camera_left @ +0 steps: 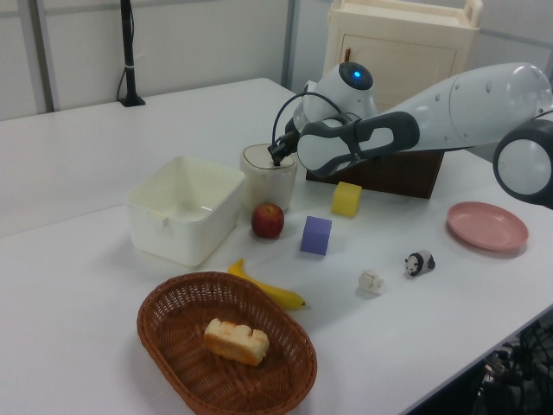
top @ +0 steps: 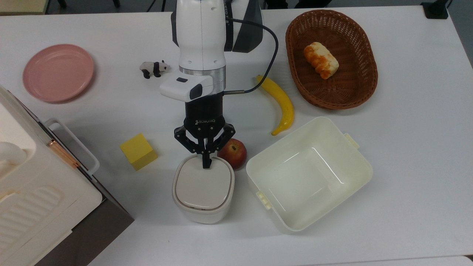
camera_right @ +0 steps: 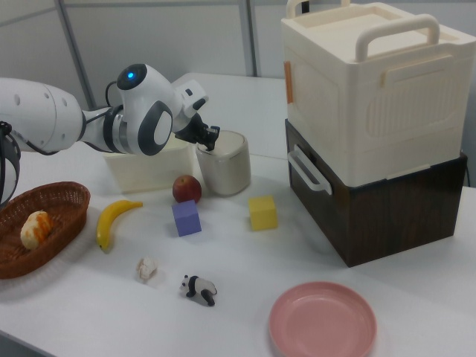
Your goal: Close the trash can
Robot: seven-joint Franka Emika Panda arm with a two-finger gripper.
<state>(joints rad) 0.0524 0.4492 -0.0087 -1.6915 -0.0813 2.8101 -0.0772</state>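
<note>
White tabletop all round: in the top view, the yellow cube lies left of the gripper, whose fingers are pressed together, tips on the near rim of the lid of the trash can directly beneath; the apple sits just right. Lid looks seated, so press straight down gently, avoiding sideways shove that could tip the can

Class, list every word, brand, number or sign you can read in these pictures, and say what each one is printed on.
"ROBOTIQ": white letters on the black body of the gripper, in the top view.
Small dark lettering runs along the edge of the white arm in the top view; it is too small to read.
No readable text shows on the trash can or the other things on the table.
</note>
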